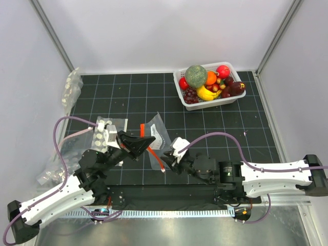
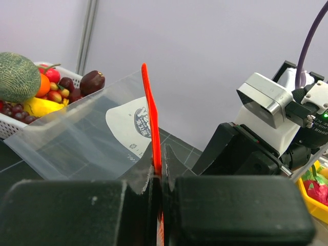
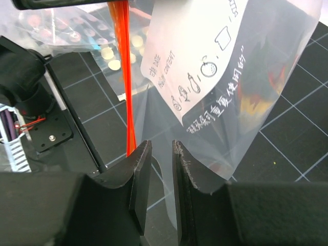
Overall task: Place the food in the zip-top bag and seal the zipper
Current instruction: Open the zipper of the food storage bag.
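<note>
The clear zip-top bag [image 1: 159,134] hangs lifted over the mat's middle, its white label [image 3: 205,61] facing the right wrist view. My left gripper [image 1: 143,143] is shut on the red-orange zipper [image 2: 150,113], which runs up out of its jaws [image 2: 160,169]. My right gripper [image 1: 171,154] sits just right of the bag's lower edge. Its jaws [image 3: 161,146] stand a little apart, open, with the bag's clear film [image 3: 246,102] in front of the gap. The food lies in the white basket [image 1: 225,101]: red balls [image 1: 223,70] [image 1: 183,83] and an orange ball [image 1: 210,78].
The basket also holds a green melon [image 1: 196,75], a banana [image 1: 206,94] and dark grapes [image 1: 190,95]. Clear bags of white discs lie at the left [image 1: 105,134], the far left corner [image 1: 72,87] and beside the left arm [image 1: 51,171]. White walls enclose the mat.
</note>
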Controlling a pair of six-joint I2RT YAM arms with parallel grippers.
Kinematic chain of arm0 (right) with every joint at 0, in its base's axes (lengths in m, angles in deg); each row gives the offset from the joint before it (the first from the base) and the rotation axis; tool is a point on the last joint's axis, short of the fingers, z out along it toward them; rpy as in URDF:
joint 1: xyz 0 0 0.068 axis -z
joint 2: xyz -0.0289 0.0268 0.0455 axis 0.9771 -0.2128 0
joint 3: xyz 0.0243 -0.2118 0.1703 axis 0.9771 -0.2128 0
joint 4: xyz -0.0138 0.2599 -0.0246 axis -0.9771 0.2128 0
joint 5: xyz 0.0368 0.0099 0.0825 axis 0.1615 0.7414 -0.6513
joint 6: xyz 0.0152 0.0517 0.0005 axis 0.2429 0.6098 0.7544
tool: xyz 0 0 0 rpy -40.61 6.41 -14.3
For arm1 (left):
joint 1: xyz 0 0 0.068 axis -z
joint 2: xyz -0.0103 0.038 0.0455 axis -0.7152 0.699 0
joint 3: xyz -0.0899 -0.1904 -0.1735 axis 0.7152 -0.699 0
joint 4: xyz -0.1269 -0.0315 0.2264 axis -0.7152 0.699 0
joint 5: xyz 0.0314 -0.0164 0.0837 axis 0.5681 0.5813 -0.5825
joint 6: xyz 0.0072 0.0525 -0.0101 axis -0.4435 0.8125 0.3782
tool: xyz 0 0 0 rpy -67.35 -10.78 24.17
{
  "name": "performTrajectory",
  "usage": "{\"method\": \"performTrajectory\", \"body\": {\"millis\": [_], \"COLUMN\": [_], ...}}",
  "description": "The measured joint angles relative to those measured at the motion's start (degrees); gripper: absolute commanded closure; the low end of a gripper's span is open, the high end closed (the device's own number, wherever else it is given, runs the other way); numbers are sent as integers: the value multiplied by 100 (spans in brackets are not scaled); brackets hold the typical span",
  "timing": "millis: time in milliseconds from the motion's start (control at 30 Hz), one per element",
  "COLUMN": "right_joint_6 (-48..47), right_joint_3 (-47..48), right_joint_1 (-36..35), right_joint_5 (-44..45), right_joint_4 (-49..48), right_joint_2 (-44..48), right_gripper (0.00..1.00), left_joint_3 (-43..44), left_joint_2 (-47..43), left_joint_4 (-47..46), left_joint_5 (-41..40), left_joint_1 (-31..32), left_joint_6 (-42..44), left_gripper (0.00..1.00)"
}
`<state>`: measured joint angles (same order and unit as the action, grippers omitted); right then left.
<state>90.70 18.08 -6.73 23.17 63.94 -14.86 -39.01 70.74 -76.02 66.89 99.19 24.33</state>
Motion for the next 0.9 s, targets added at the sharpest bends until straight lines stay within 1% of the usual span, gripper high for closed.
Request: {"method": "performTrajectory", "body": {"millis": [100, 267, 700, 900], "right_joint_6": [0, -4, -20, -17], "right_joint_3": [-24, -24, -22, -22], "right_joint_1": [0, 0, -24, -24], "right_joint_5": [-116, -264, -442, -306], "right_joint_4": [-22, -87, -94, -92], "right_joint_2": [114, 20, -140, -243], "right_gripper": [70, 70, 70, 74], "left_joint_3": [0, -2, -2, -2], "left_joint_2": [-111, -317, -293, -289], "left_joint_4": [37, 85, 129, 127], "left_joint_5": [-76, -184, -201, -199], "left_joint_1": [0, 0, 0, 0], "left_joint_6": [35, 122, 129, 127], "left_gripper": [99, 99, 99, 99]}}
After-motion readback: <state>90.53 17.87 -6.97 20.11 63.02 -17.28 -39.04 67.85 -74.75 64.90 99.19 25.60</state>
